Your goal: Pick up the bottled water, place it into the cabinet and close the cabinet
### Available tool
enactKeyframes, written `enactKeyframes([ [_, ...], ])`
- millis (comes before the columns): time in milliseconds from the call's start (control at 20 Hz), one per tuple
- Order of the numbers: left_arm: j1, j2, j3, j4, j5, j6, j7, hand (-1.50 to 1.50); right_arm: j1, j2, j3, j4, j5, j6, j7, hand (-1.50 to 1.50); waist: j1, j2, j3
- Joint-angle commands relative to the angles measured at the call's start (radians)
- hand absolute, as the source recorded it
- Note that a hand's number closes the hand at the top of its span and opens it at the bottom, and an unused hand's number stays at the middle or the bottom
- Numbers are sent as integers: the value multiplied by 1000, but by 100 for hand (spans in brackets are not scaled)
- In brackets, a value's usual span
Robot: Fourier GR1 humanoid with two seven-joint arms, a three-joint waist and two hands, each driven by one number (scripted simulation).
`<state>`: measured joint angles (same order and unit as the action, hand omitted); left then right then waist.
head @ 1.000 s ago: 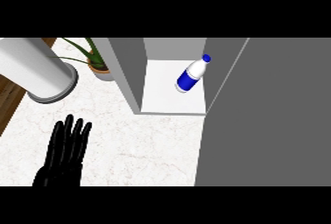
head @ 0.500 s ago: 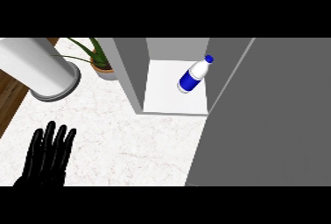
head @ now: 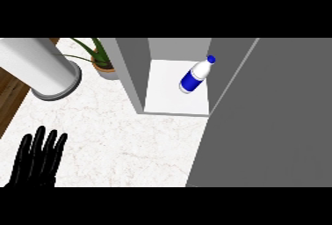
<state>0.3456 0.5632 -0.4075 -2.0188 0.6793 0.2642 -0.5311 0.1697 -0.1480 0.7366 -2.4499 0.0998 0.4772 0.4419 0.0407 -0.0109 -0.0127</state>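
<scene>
Head view. The white plastic water bottle with a blue label and blue cap is inside the grey cabinet, on its white floor, cap toward the view's upper right, near the right-hand side of the opening. The broad grey cabinet door fills the right of the view; the interior is exposed. The black left hand shows at the lower left edge above the white marble counter – its fingers straight, slightly spread, holding nothing – well apart from the bottle. At upper left – a tall white cylinder on a grey base, with a green potted plant beside it.
</scene>
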Motion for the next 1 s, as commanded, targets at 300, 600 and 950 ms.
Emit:
enactKeyframes([
  [300,39,19,15,1,13,-59,-30,-150,-150,139,68,104,53,-142,56,150,34,11,-2],
  [600,21,22,39,-2,37,-78,-26,-150,-159,139,52,118,24,-130,50,150,34,21,-2],
  [950,57,55,63,-9,51,-117,-33,-150,-132,139,34,136,-65,-143,36,150,82,31,-2],
])
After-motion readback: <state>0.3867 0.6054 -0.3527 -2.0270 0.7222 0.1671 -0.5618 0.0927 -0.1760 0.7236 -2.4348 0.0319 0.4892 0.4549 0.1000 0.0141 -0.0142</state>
